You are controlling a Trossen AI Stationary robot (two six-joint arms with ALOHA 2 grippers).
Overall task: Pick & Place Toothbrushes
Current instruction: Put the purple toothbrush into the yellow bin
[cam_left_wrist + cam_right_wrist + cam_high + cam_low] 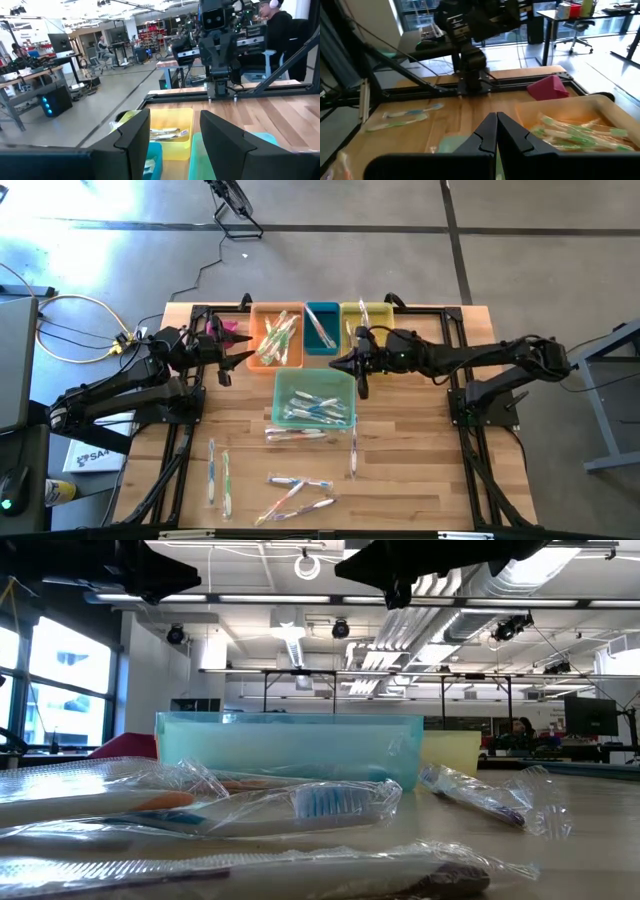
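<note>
While the right tool (345, 364) hangs pinched together, empty, toothbrushes (308, 408) lie below in the green bin (285, 385)

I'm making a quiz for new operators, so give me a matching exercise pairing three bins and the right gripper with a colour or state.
Column one:
1. bin holding green and orange toothbrushes
2. narrow bin in the row's middle
3. bin nearest the table's middle
4. right gripper

Column two:
A. pale green
B. shut, holding nothing
C. orange
D. blue

Pairs: 1-C, 2-D, 3-A, 4-B
</note>
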